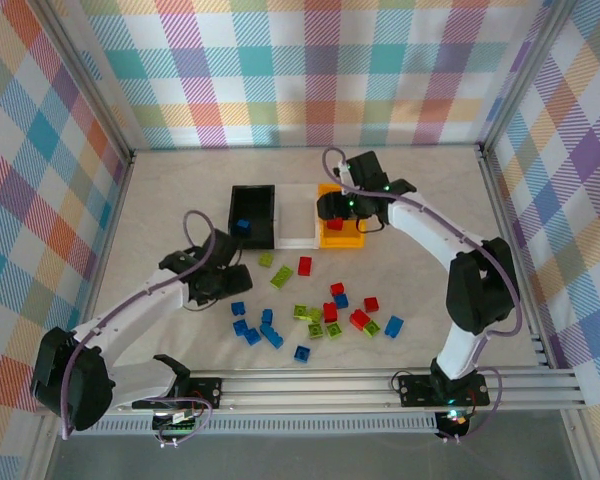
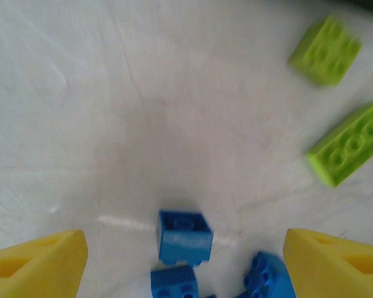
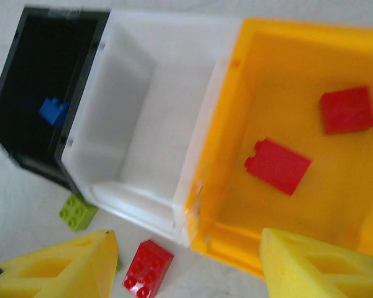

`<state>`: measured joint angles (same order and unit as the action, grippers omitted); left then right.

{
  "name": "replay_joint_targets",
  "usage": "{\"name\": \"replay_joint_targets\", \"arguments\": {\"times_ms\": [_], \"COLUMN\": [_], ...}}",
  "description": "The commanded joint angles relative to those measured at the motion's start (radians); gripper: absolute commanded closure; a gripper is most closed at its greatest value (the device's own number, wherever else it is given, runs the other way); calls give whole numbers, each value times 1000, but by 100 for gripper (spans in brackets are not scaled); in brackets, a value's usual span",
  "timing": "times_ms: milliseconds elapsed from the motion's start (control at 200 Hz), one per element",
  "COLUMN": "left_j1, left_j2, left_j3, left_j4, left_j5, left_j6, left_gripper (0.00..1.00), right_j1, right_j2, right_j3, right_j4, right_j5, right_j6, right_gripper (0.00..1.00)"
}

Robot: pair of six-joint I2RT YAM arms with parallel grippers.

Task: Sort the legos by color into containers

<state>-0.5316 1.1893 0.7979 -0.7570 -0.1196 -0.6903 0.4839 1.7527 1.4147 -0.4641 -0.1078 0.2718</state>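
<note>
My left gripper (image 1: 220, 276) is open low over the table, and a small blue lego (image 2: 184, 237) lies between its yellow fingers (image 2: 46, 264), touching neither. Two more blue legos (image 2: 174, 282) lie just beneath it. My right gripper (image 1: 340, 208) hangs open and holds nothing above the orange container (image 3: 236, 186), where two red legos (image 3: 278, 164) lie. The white container (image 3: 143, 112) stands beside it. The black container (image 3: 31, 56) holds one blue lego (image 3: 53, 110). Loose red, blue and lime legos (image 1: 330, 312) are scattered mid-table.
Two lime bricks (image 2: 351, 144) lie to the right of my left gripper. A red brick (image 3: 148, 266) and a lime brick (image 3: 78, 212) sit on the table in front of the containers. Checked walls enclose the table on three sides.
</note>
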Motion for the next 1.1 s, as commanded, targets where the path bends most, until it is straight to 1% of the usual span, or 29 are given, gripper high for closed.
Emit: {"name": "replay_joint_targets", "arguments": {"times_ms": [0,90,185,335,405,500,675,815,890,960,1095], "left_j1": [-28,-44,-62,-65,-66,-66,-66,-66,-64,-40,63], "left_j2": [19,34,70,170,200,229,231,204,169,152,190], "left_j3": [-63,-96,-91,-86,-90,-86,-66,-44,-2,63,229], "left_j4": [22,87,108,107,126,143,145,104,69,44,47], "left_j5": [35,68,75,45,37,27,26,15,3,-1,5], "left_j6": [-46,-52,-44,-28,-26,-25,-20,-22,-14,0,28], "left_gripper": [19,19,17,23,28,43,60,67,67,67,72], "right_j1": [-3,-3,-3,-2,-1,-3,-2,-3,-2,-3,-2], "right_j2": [-23,-39,-55,-80,-87,-96,-107,-111,-117,-122,-133], "right_j3": [-85,-119,-136,-149,-153,-158,-163,-165,-166,-170,-188], "right_j4": [55,70,73,77,75,74,67,63,62,61,58], "right_j5": [-29,-32,-23,-10,-8,-6,4,7,9,5,-11], "right_j6": [30,34,30,26,27,26,20,21,21,21,29], "right_gripper": [38,38,38,38,38,38,39,39,39,39,39]}}
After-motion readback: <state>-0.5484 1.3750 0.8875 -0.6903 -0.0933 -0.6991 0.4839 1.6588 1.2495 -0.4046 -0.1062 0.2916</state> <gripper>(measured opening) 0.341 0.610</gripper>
